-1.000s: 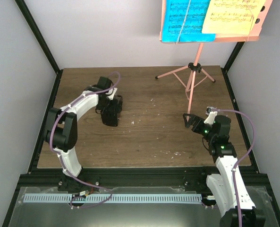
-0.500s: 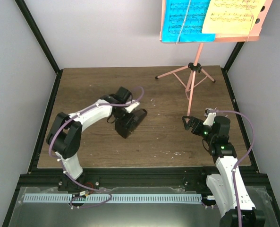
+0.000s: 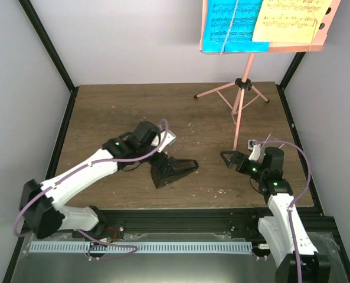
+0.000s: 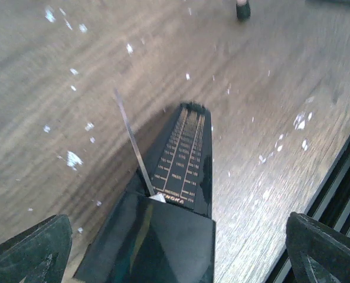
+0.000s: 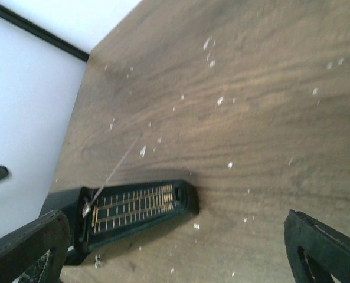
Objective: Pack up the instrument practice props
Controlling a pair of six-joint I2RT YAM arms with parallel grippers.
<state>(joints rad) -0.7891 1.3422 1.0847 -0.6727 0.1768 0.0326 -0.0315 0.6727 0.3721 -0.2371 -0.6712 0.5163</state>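
Observation:
The black metronome [image 3: 176,168] lies on its side on the table, tip pointing right, its thin pendulum rod [image 4: 133,144] sticking out. My left gripper [image 3: 159,172] is open above its base, and the fingers [image 4: 33,250] stand wider than the metronome [image 4: 183,159]. My right gripper [image 3: 229,158] is open and empty, a short way right of the tip, facing the metronome [image 5: 133,206]. The pink music stand [image 3: 241,100] stands at the back right, with a cyan page [image 3: 231,23] and a pale-yellow page [image 3: 290,20] on its desk.
The wooden table [image 3: 115,112] is speckled with white flecks. Black frame rails run along its sides and front [image 3: 175,219]. One tripod foot [image 4: 242,9] shows at the top of the left wrist view. Pale walls close in the left and back.
My left arm swung right and toward the front edge. The metronome came with it and now lies on its side, tip pointing right. My right gripper edged slightly left.

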